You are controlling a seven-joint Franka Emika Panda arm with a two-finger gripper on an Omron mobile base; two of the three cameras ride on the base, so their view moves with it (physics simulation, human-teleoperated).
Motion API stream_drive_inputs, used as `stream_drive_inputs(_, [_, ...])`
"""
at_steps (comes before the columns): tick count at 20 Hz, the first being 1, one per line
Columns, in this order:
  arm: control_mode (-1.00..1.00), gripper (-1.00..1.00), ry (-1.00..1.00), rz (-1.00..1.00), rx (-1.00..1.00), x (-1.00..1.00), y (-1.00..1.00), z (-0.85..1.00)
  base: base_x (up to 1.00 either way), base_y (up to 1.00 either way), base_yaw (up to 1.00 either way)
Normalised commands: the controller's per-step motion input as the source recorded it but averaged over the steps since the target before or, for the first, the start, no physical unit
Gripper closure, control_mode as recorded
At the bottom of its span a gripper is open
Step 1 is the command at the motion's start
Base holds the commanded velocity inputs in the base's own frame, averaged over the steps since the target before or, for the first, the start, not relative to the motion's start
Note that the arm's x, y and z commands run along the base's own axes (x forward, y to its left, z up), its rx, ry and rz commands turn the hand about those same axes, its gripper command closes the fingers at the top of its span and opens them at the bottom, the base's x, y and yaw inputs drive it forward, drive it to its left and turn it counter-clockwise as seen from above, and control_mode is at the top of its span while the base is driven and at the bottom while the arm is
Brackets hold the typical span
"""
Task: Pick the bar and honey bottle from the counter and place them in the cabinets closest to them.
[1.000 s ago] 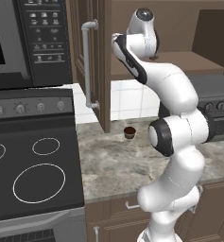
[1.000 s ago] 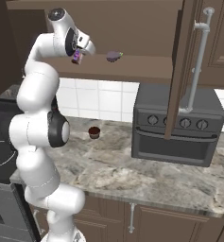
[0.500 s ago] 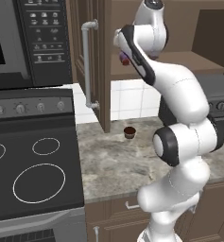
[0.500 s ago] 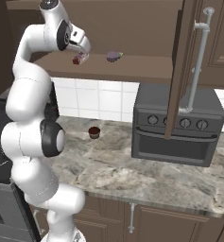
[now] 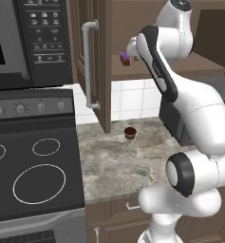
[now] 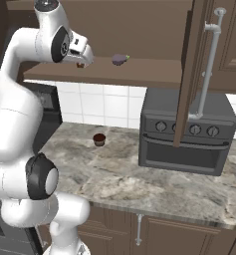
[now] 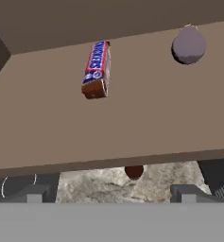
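The bar (image 7: 96, 70) is lying flat on the inner shelf (image 7: 132, 123) of the open wall cabinet (image 6: 139, 30), apart from the end effector (image 7: 111, 191), whose fingertips are standing spread and empty at the shelf's front edge. A small rounded purple-grey object (image 7: 189, 46) is sitting farther along the same shelf. The bar appears placed, so the step in hand is likely backing the arm out: pulling straight away from the shelf, staying clear of the open door (image 5: 103, 61) and its tubular handle (image 5: 89, 64). Below, the mottled stone countertop (image 6: 124, 174) is carrying a dark cupcake (image 6: 99, 140) and a toaster oven (image 6: 186, 132); a black stove (image 5: 28, 171) is standing alongside.
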Motion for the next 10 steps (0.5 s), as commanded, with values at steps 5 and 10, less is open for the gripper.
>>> stream_drive_inputs(5, [-1.0, -1.0, -0.03, 0.12, -0.04, -1.0, -0.31, -0.39, 0.0, 0.0, 0.0])
stream_drive_inputs(10, [-1.0, -1.0, -0.05, 0.13, -0.06, -0.95, -0.26, -0.54, 0.0, 0.0, 0.0])
